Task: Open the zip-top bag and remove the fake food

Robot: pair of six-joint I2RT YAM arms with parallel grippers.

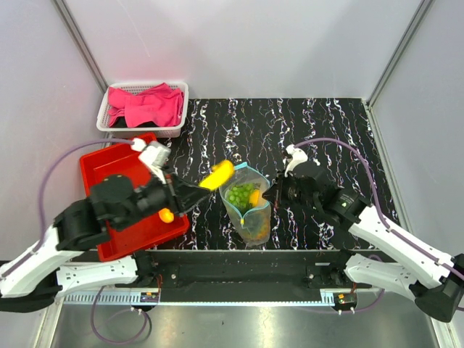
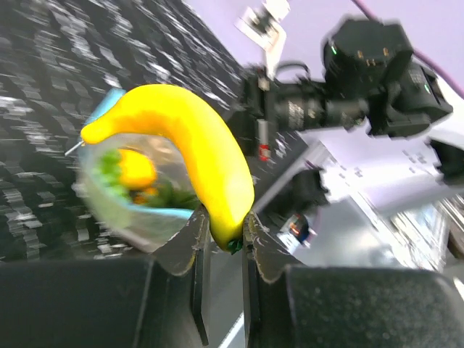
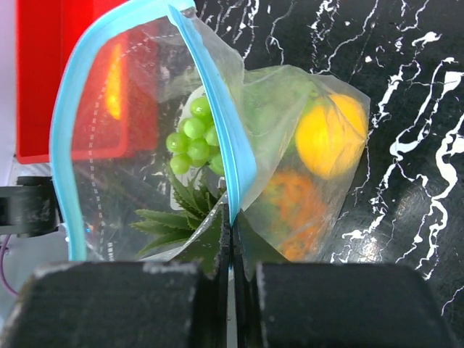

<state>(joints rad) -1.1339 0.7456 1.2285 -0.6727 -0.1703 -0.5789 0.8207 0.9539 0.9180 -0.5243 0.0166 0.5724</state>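
Banana (image 1: 217,175) of yellow plastic, pinched at one end by the left gripper (image 1: 201,187), hangs over the black mat (image 1: 326,130) beside the open bag (image 1: 246,217) of green grapes (image 1: 239,194). The right gripper (image 1: 272,194) clamps the bag's blue zip edge (image 3: 217,109).

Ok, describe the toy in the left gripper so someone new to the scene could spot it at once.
From the red tray on the left of the table, follow the left gripper toward the zip-top bag in the middle. Pinched by one end in its jaws, beside the bag's open mouth, is a banana: long, curved, plain yellow, unlike the round green grapes inside the bag.
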